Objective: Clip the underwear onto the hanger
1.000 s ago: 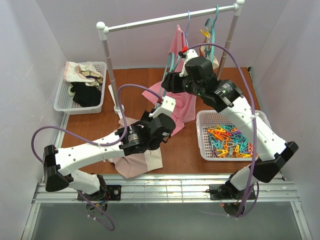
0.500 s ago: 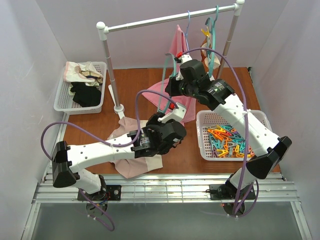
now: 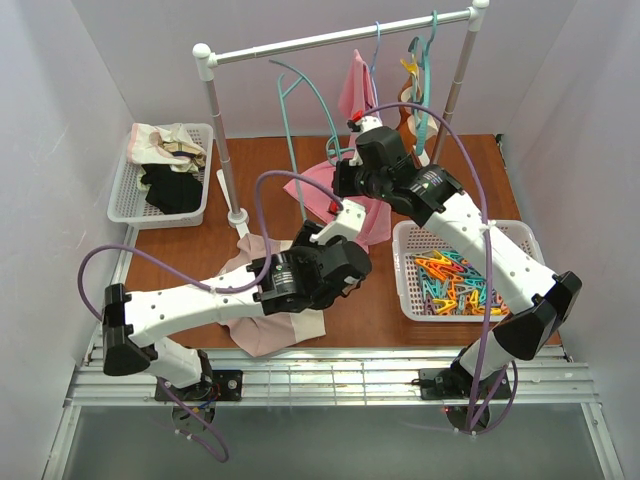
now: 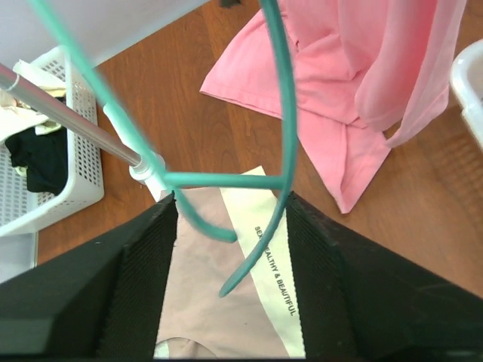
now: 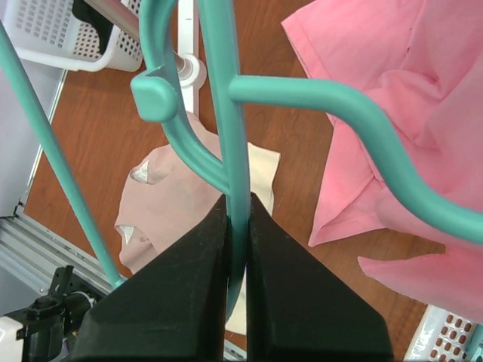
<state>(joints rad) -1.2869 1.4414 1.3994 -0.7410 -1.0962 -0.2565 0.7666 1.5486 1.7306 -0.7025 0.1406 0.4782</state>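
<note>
Right jaws pinched shut on the hanger [image 5: 226, 113]: smooth teal plastic bar, rounded profile, held up off the tabletop [image 3: 190, 250]. Left jaws open, straddling its thin curved rod. Underwear [image 4: 200, 264], matte dusty-pink fabric with a cream printed strip, lies flat on the wood-grain tabletop below, near the crumpled pink top [image 4: 339, 98].

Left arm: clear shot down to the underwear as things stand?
Probably not cleanly. The underwear lies below the open left gripper, but the hanger, clamped in the right gripper, runs between its fingers and looks likely to block the descent.
</note>
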